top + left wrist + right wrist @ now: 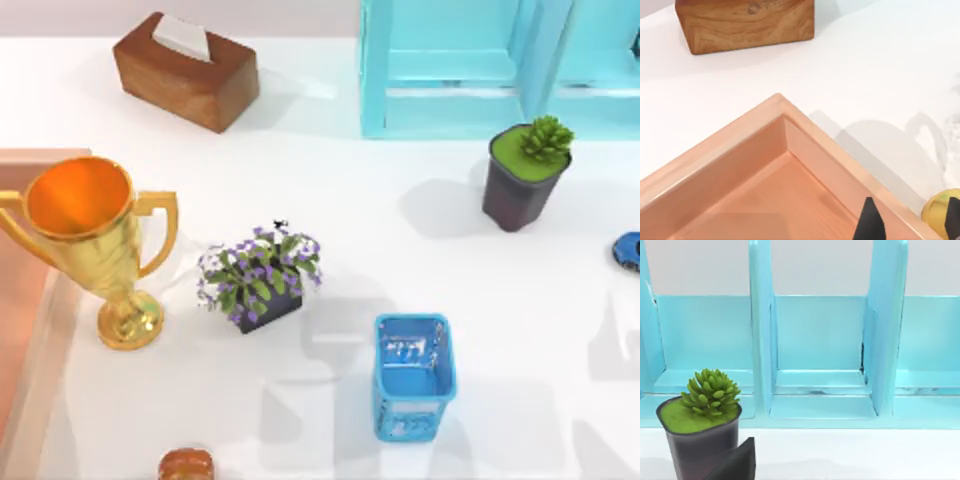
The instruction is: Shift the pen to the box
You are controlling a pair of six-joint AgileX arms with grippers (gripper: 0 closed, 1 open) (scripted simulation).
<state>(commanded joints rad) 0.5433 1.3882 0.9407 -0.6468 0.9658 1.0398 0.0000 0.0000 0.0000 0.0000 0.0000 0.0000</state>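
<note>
We use the gold trophy (85,215) as our marker. The box (20,300) is the big flat orange one just to the left of the trophy, at the table's left edge. We cannot tell where the pen is.

Our left gripper (912,225) hangs over a corner of the box, right by the trophy's round foot. Its two black fingers (870,222) are spread apart with nothing held between them.

Our right gripper (740,460) is far to the right of the trophy, close to the little dark pot with the green plant (700,440) and facing the light blue shelf (820,335). We cannot tell if it is gripping anything.

The brown tissue box (185,70) sits behind the trophy.
</note>
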